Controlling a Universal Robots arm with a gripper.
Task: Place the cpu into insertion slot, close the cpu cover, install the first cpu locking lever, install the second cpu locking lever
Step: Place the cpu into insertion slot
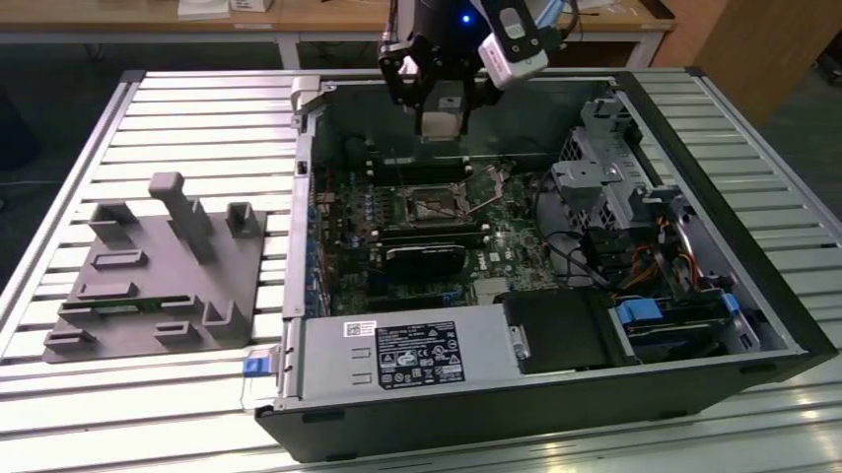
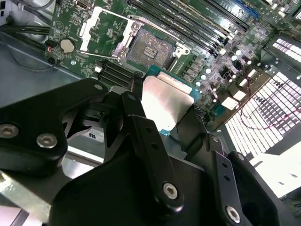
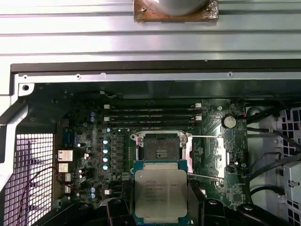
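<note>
My gripper (image 1: 441,120) hangs over the back of the open computer case, shut on the cpu (image 3: 161,190). The cpu is a flat square chip with a silvery top (image 2: 165,99), held by two opposite edges between the black fingers (image 3: 118,209). It is in the air, above the board and apart from it. The insertion slot (image 3: 161,148) is a square black socket with a dark centre (image 2: 150,49), and it lies bare in both wrist views. The cpu cover (image 3: 205,157) is a silvery frame swung open to one side of the socket (image 2: 101,28). In the exterior view the socket (image 1: 435,205) sits in front of the gripper.
Long black memory slots (image 3: 150,115) run beside the socket. The case walls (image 1: 306,197) ring the board. A power supply (image 1: 394,355) sits at the front, and a drive cage with blue parts (image 1: 652,320) and cables is at the exterior view's right. A grey fixture (image 1: 158,266) stands on the slatted table.
</note>
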